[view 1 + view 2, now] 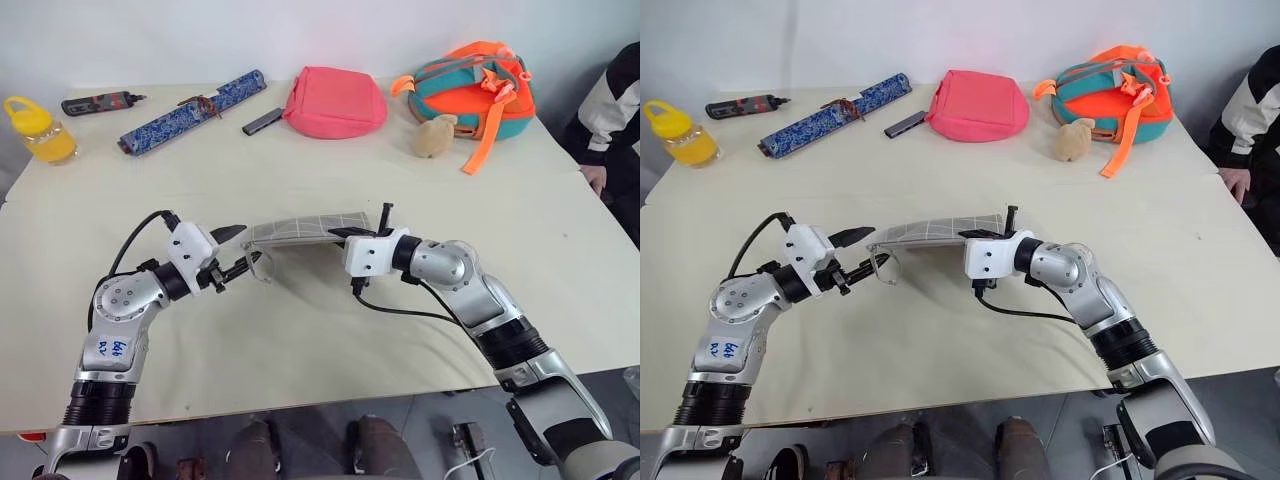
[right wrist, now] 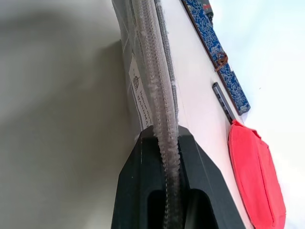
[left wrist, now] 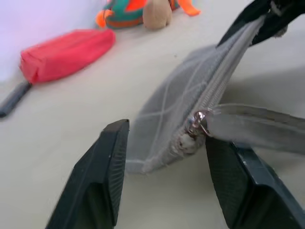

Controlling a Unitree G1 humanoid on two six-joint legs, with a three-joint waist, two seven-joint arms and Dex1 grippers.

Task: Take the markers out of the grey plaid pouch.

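Pouch (image 1: 305,229), held off the table (image 1: 300,330) mid-scene: right gripper (image 2: 166,143) pinches its zipper edge; left gripper (image 3: 164,157), spread, straddles the other end. Behind lie a blue roll (image 1: 190,112), pink pouch (image 1: 335,102), backpack (image 1: 470,90) and yellow bottle (image 1: 38,130), well apart.

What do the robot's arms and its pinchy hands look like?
Both arms are shiny silver metal tubes with round joints and black ribbed rings. Each wrist wears a white boxy block, and a thin black cable loops from it. The left gripper and the right gripper each have two black wedge-shaped fingers with bumpy pads. The left arm has blue handwriting scribbled on it.
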